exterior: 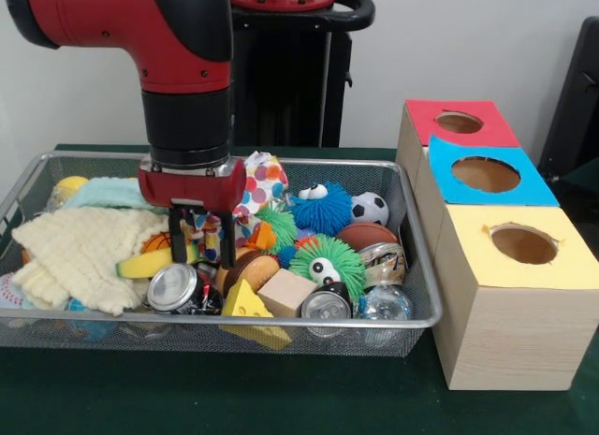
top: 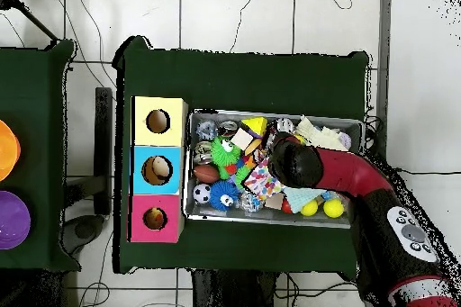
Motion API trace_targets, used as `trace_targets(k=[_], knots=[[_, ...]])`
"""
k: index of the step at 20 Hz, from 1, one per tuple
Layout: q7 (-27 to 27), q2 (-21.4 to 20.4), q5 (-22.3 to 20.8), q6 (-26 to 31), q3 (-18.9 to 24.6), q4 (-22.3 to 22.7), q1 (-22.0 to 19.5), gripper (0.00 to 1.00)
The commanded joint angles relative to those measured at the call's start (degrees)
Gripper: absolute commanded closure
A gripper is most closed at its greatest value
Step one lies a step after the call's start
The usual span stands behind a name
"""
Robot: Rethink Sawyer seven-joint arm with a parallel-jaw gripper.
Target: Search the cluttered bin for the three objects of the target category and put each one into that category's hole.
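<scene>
A wire mesh bin holds a heap of toys, cans and cloths. My gripper is down inside its left-middle part, fingers open, straddling a small patterned toy beside a banana. Nothing is clamped. Close by lie a silver can, a cheese wedge, a wooden block and a green furry ball. To the bin's right stand three boxes with holes: red, blue, yellow. In the overhead view the arm hides the gripper over the bin.
A cream knitted cloth covers the bin's left end. A blue furry ball, soccer ball, brown football and second can fill the right half. The boxes touch the bin's side.
</scene>
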Motion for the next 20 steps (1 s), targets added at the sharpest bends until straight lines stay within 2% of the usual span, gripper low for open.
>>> trace_targets(k=[1,9,20], knots=[[-8.4,0.8,-4.4,7.8,3.5,-2.7,0.4,0.0],[-7.2,-0.6,-4.5,8.4,3.0,-2.1,1.2,0.0],[-12.0,-4.7,-3.7,15.2,5.6,-1.8,-1.9,0.0]])
